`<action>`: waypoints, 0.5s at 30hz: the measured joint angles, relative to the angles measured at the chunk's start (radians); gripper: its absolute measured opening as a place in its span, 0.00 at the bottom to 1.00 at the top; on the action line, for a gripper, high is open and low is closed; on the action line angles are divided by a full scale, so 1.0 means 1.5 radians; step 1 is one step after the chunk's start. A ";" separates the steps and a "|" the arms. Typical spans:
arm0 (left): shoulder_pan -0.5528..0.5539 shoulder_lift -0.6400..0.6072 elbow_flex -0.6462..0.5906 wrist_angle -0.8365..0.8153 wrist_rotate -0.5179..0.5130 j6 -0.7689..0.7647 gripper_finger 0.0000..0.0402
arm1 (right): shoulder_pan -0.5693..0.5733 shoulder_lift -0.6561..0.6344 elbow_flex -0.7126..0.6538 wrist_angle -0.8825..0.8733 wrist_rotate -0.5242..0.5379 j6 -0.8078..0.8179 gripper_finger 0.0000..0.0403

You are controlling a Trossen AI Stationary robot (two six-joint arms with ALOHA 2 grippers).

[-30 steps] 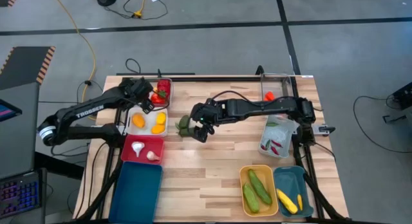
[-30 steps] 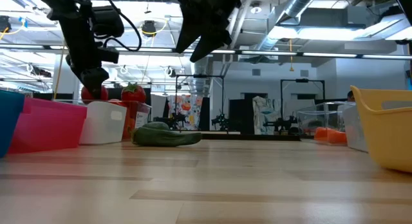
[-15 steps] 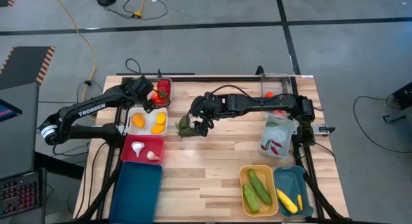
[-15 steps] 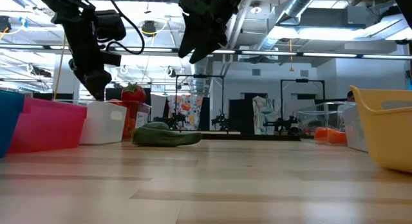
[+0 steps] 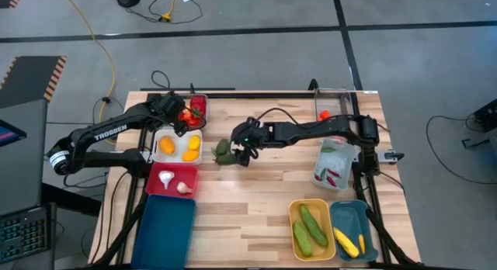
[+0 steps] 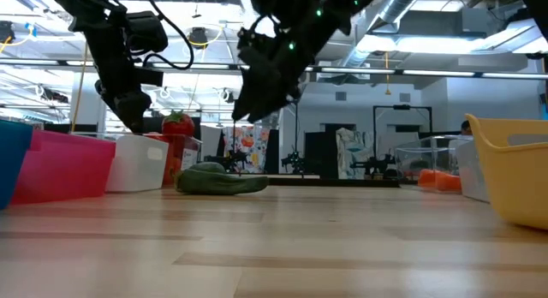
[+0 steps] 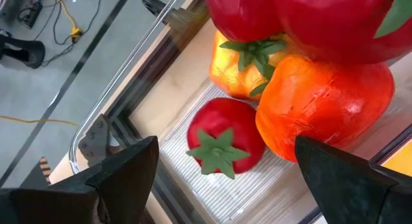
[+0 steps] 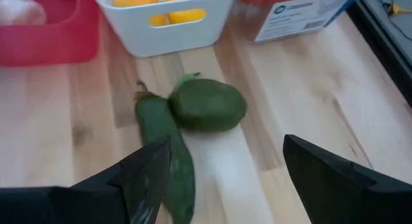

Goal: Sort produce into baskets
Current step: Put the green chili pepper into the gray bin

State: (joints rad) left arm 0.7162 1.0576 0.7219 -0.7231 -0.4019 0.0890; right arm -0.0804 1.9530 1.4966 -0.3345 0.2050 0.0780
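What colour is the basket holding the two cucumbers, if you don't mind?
Orange-yellow basket; the high view shows it best.

Both arms: dark, near-black segmented links. Left arm (image 5: 105, 138) carries white lettering along its forearm link. Right arm (image 5: 311, 130) has a black cable looping along it, green indicator light near wrist.

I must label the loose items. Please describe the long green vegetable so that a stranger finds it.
On the bare wooden table, beside the white plastic basket, two loose green items touch. The long dark green pepper is slim; its neighbour is round.
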 joint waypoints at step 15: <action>0.000 0.000 0.000 0.000 0.001 -0.002 0.88 | -0.006 -0.001 -0.150 0.178 -0.029 0.000 0.81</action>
State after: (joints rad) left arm 0.7162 1.0576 0.7219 -0.7234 -0.4011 0.0860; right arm -0.0895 1.9519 1.2722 -0.0669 0.1613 0.0784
